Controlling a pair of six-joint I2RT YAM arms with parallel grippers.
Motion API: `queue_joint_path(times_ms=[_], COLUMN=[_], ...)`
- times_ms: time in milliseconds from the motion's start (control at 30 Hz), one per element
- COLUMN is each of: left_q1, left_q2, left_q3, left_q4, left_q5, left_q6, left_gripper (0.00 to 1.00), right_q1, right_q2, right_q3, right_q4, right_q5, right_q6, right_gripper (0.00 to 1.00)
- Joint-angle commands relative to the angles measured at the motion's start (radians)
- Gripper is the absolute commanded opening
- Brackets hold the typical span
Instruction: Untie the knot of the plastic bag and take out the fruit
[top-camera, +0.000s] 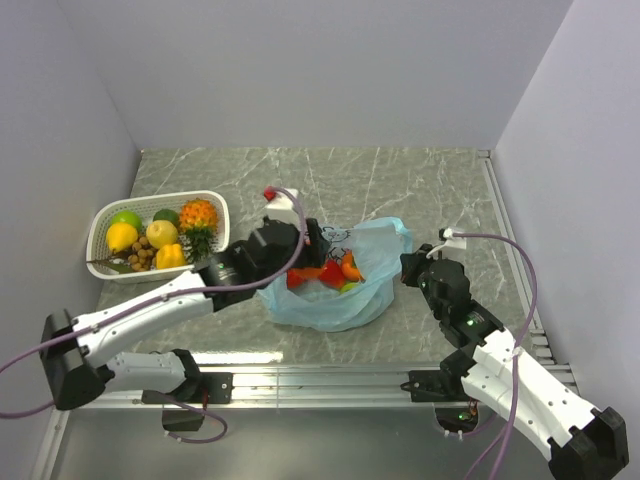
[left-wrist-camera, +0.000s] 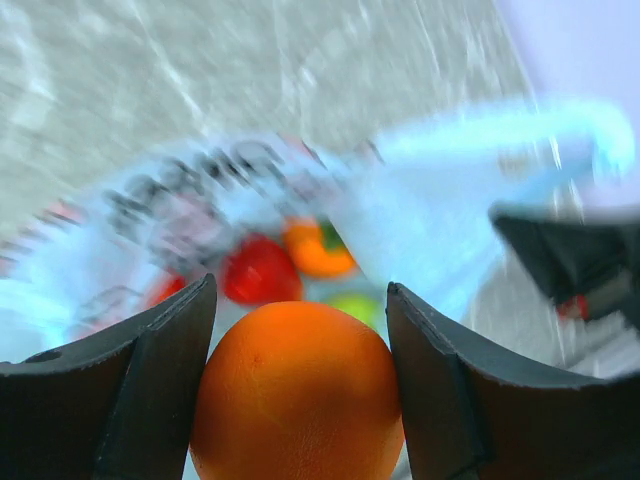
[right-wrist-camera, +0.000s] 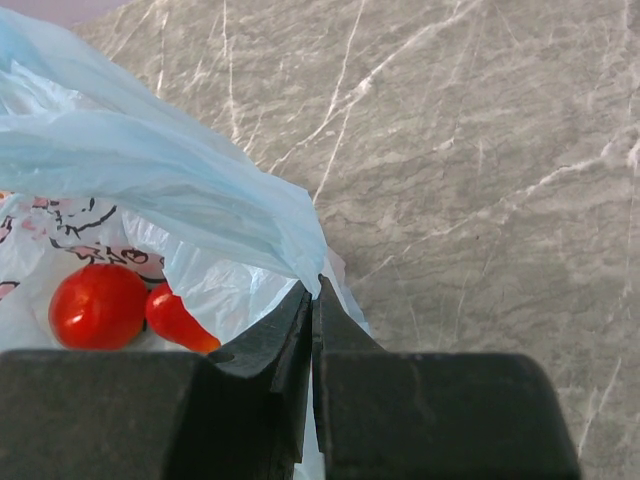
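The pale blue plastic bag (top-camera: 335, 305) lies open at the table's middle, with red fruit (top-camera: 305, 277) and an orange persimmon (top-camera: 350, 268) inside. No knot shows. My left gripper (top-camera: 297, 245) is over the bag's left side, shut on a round orange (left-wrist-camera: 295, 395). Below it the left wrist view shows the bag (left-wrist-camera: 430, 220), a red fruit (left-wrist-camera: 260, 270), the persimmon (left-wrist-camera: 315, 247) and a yellow-green piece (left-wrist-camera: 355, 305). My right gripper (top-camera: 410, 265) is shut on the bag's right edge (right-wrist-camera: 260, 215); the gripper (right-wrist-camera: 313, 290) pinches thin plastic. A red apple (right-wrist-camera: 98, 305) and a red piece (right-wrist-camera: 180, 322) show in that view.
A white slotted basket (top-camera: 218, 200) at the left holds several fruits, among them a green apple and an orange pineapple-like one. A white camera mount with a red tip sits on my left gripper. Walls close in on the left, back and right.
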Motion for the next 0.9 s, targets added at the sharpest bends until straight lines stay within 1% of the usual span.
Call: queue_joint_path(times_ms=[0,67,100,133,167,267,300,333,367,400,433,500,567,633,667,733,767,800,833,867], left_q1=[0.107,0.19,0.288,0.342,0.449,0.612,0.724,0.772,0.863,0.904,0.979,1.054,1.146,1.194,1.237,1.274,1.31,1.326,1.337,1.344], left_q2=[-0.068,-0.089,-0.094,-0.098,-0.099,-0.091,-0.086,-0.079,-0.077,-0.068,-0.062,-0.037,0.012,0.05,0.061,0.09,0.099,0.119,0.128,0.136], left_q3=[0.052,0.066,0.071,0.071,0.069,0.055,0.06,0.055,0.048,0.025,0.014,0.005,0.014,0.009,0.006,-0.009,-0.017,-0.018,-0.015,-0.014], left_q4=[-0.015,-0.053,-0.061,-0.07,-0.074,-0.09,-0.093,-0.093,-0.067,-0.05,-0.027,-0.007,-0.007,0.014,0.022,0.048,0.059,0.061,0.062,0.065], left_q5=[-0.054,-0.092,-0.125,-0.135,-0.138,-0.141,-0.135,-0.16,-0.174,-0.19,-0.219,-0.24,-0.218,-0.195,-0.188,-0.173,-0.156,-0.108,-0.095,-0.083], left_q6=[0.036,0.027,0.018,0.01,0.004,-0.03,-0.041,-0.045,-0.048,-0.044,-0.039,-0.054,-0.074,-0.087,-0.094,-0.105,-0.107,-0.111,-0.113,-0.111], left_gripper=[0.23,0.24,0.24,0.23,0.23,0.24,0.25,0.25,0.27,0.27,0.29,0.3,0.32,0.36,0.41,0.47,0.52,0.54,0.56,0.6], right_q1=[0.006,0.006,0.006,0.006,0.007,0.006,0.006,0.006,0.007,0.007,0.006,0.006,0.006,0.006,0.007,0.006,0.007,0.006,0.007,0.006], right_q2=[-0.02,-0.024,-0.031,-0.029,-0.031,-0.029,-0.029,-0.029,-0.031,-0.032,-0.034,-0.028,-0.015,0.006,0.012,0.023,0.023,0.026,0.029,0.031], right_q3=[0.017,0.017,0.017,0.017,0.019,0.022,0.022,0.023,0.022,0.022,0.016,0.009,0.011,0.016,0.022,0.025,0.026,0.026,0.028,0.029], right_q4=[0.002,-0.003,-0.003,-0.002,0.0,0.002,-0.001,-0.003,-0.003,0.0,0.009,0.023,0.026,0.026,0.026,0.025,0.026,0.026,0.026,0.026], right_q5=[0.027,0.026,0.024,0.023,0.021,0.013,0.012,0.01,0.009,0.009,0.006,-0.003,-0.019,-0.033,-0.037,-0.043,-0.045,-0.043,-0.045,-0.045], right_q6=[-0.015,-0.018,-0.018,-0.018,-0.019,-0.029,-0.03,-0.032,-0.036,-0.038,-0.038,-0.038,-0.038,-0.039,-0.042,-0.046,-0.046,-0.044,-0.044,-0.044], right_gripper=[0.07,0.07,0.07,0.07,0.07,0.07,0.07,0.07,0.07,0.07,0.07,0.07,0.07,0.07,0.07,0.07,0.07,0.07,0.07,0.07])
